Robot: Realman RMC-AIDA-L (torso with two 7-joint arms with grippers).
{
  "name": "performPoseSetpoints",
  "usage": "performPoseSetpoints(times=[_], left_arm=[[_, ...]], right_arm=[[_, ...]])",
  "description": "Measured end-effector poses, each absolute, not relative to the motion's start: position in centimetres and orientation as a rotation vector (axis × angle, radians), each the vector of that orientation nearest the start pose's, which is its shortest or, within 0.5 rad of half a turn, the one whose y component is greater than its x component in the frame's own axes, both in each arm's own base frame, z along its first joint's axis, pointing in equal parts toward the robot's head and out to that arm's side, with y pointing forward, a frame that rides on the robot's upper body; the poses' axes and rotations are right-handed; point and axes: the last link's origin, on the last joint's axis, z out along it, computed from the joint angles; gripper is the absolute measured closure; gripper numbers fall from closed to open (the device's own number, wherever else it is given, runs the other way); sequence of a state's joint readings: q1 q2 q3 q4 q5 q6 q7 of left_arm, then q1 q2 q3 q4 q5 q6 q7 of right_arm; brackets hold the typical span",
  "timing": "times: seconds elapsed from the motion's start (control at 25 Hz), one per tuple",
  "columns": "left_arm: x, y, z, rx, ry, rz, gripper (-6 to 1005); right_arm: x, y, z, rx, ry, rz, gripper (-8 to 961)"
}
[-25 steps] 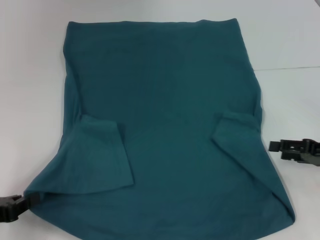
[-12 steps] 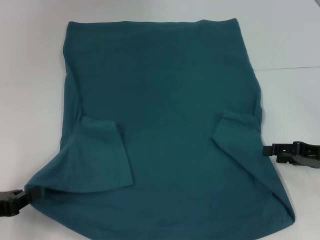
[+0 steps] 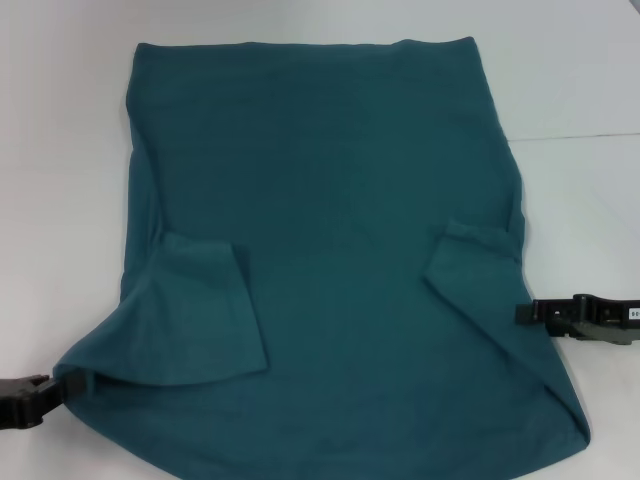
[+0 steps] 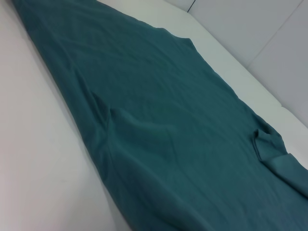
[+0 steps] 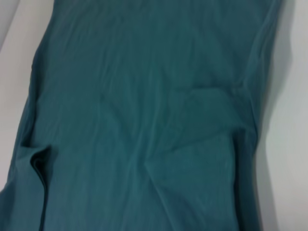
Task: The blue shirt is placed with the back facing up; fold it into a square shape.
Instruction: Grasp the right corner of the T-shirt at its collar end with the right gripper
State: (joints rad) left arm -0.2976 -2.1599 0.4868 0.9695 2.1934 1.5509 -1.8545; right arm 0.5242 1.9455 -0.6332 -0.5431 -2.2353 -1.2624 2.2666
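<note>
The blue shirt (image 3: 330, 200) lies flat on the white table, plain side up, with both short sleeves folded inward over the body. My left gripper (image 3: 40, 388) sits at the shirt's near left corner, touching the fabric edge, which curls up a little there. Low over the table, my right gripper (image 3: 525, 313) reaches the shirt's right edge at the folded right sleeve (image 3: 470, 260). Cloth fills the left wrist view (image 4: 159, 120) and the right wrist view (image 5: 144, 96); neither shows any fingers.
The white table (image 3: 580, 80) surrounds the shirt on the left, far and right sides. A thin seam line (image 3: 580, 135) crosses the table at the right. The shirt's collar end runs off the bottom of the head view.
My right gripper has slid left from beside the shirt until it meets the shirt's right edge. The left gripper has shifted only slightly at the near left corner.
</note>
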Motion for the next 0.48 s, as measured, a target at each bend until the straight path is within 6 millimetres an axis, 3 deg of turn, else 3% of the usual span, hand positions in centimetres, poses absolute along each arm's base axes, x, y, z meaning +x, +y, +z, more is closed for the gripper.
performPoseSetpoints(times=[0.48], left_arm=[[-33.49, 27.77, 4.19, -2.279, -1.335, -0.571, 996]], right_arm=[[34.47, 34.19, 2.96, -2.065, 1.832, 0.415, 259]])
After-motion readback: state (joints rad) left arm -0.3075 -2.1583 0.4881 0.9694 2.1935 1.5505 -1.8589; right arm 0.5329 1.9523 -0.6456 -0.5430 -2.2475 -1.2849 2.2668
